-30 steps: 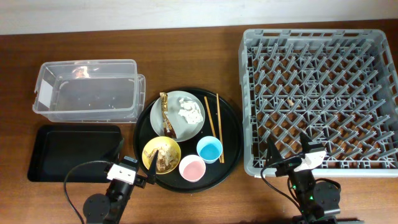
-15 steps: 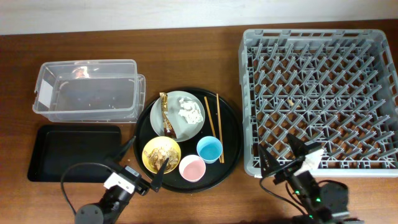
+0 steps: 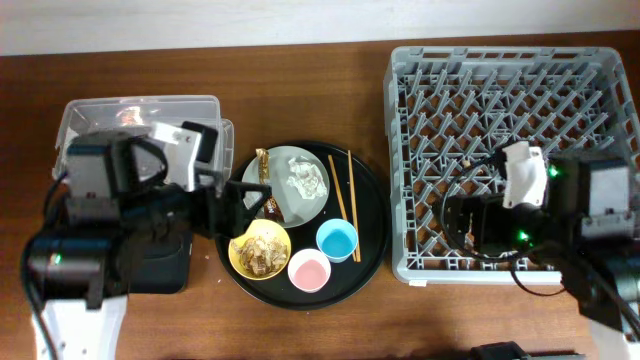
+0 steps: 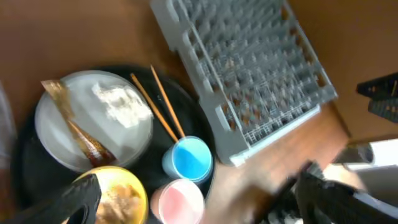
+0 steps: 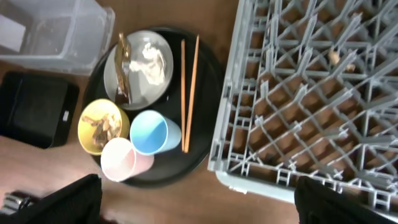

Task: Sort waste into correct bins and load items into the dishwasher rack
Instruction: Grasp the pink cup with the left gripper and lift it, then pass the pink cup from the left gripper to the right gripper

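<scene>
Nothing sorted yet. Left hand (image 3: 250, 197) over plate (image 3: 285, 158), right hand (image 3: 465, 215) far right of plate; both spread apart, empty. Next: likely grab wrapper (image 4: 74, 124) on plate.

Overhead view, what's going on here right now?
The left gripper and right gripper hover with fingers spread open, holding nothing. The plate, carrying the tissue and wrapper, the yellow bowl of scraps, the pink cup, the blue cup and the chopsticks all sit on the round black tray. The dishwasher rack holds no dishes yet.
</scene>
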You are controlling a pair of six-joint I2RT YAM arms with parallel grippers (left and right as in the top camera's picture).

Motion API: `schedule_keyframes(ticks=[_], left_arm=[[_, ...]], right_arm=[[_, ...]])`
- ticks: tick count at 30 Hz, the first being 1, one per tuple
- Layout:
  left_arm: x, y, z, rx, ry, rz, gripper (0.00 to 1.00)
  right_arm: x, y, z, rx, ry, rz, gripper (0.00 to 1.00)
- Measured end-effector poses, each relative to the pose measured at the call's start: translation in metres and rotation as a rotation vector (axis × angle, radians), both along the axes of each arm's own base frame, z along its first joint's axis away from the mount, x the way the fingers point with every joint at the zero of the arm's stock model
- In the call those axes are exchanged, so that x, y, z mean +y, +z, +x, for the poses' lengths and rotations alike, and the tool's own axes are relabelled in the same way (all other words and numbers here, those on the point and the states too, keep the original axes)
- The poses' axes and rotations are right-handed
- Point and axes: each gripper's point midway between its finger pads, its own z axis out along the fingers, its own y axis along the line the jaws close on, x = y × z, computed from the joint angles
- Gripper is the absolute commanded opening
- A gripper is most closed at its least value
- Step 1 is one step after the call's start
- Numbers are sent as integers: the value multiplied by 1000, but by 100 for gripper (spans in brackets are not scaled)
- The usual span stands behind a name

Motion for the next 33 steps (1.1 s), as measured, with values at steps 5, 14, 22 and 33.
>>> schedule_keyframes(ticks=[5,14,22,33], left_arm=[[-49,-91,-33,378,-181,244,99],[-61,-241,-59,558,-85,663,35],[-48,-256,-65,586,-41,707,0],[-73,-26,2,218,-171,-122,0]], right_arm=[[2,2,-5,3,9,12,100],[1,-9,-26,97,10,7,100],[1,-9,-26,100,11,6,100],[89,54,-20,-147,447,327,86]])
